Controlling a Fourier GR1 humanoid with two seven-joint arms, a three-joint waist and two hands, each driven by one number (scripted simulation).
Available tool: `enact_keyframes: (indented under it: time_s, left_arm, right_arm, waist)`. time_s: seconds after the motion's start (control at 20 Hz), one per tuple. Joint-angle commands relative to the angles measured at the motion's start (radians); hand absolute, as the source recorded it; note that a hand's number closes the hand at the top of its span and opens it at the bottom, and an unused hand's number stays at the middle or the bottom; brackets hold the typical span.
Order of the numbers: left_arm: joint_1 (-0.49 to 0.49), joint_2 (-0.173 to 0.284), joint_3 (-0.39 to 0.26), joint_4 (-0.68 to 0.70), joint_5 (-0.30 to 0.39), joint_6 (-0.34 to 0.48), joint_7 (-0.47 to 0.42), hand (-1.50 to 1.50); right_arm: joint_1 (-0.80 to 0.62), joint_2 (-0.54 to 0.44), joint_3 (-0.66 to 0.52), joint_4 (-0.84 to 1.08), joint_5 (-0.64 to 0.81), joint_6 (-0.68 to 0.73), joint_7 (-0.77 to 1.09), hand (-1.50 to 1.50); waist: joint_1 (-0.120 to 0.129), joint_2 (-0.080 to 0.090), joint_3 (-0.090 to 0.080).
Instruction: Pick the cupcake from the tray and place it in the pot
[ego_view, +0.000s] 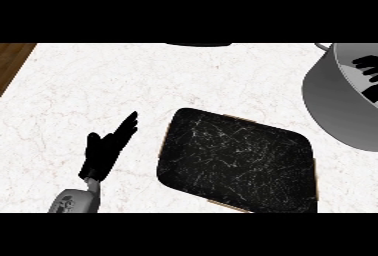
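The black tray (236, 162) lies on the counter at centre right, turned at a slant, and nothing shows on it. At the right edge stands the grey pot (332, 102), cut off by the view. My right hand (367, 70) shows as a dark shape over the pot's opening, mostly out of the view. No cupcake is visible; whether that hand hides it cannot be told. My left hand (107, 150) rests open on the counter left of the tray, fingers straight and pointing up and to the right, clear of the tray's edge.
The white marble counter (111, 80) ends at the upper left, where a brown wooden strip (13, 62) shows. A dark object (198, 44) peeks in at the counter's far edge.
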Motion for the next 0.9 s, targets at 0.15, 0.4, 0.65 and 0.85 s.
enact_keyframes:
  time_s: [0.15,0.4,0.65,0.85]
  left_arm:
    - [-0.008,0.003,0.021,0.044,-0.005,0.009,-0.027,0.00]
    - [0.046,0.018,0.011,-0.009,-0.004,-0.007,-0.030,0.00]
    - [-0.003,0.011,0.026,0.029,-0.007,0.004,-0.015,0.00]
    - [0.004,-0.023,0.011,0.021,-0.023,0.032,-0.016,0.00]
  right_arm:
    - [-0.028,0.065,-0.252,-0.057,-0.235,-0.220,-0.146,-1.50]
    - [-0.029,-0.049,-0.398,-0.047,-0.342,-0.311,-0.170,-1.50]
    - [0.026,-0.148,-0.515,-0.036,-0.445,-0.258,-0.293,-1.50]
    - [0.048,-0.209,-0.579,-0.025,-0.509,-0.189,-0.332,-1.50]
  waist:
    - [-0.027,-0.002,0.000]
    - [-0.020,-0.006,-0.001]
    - [-0.034,-0.004,-0.001]
    - [-0.034,-0.009,-0.002]
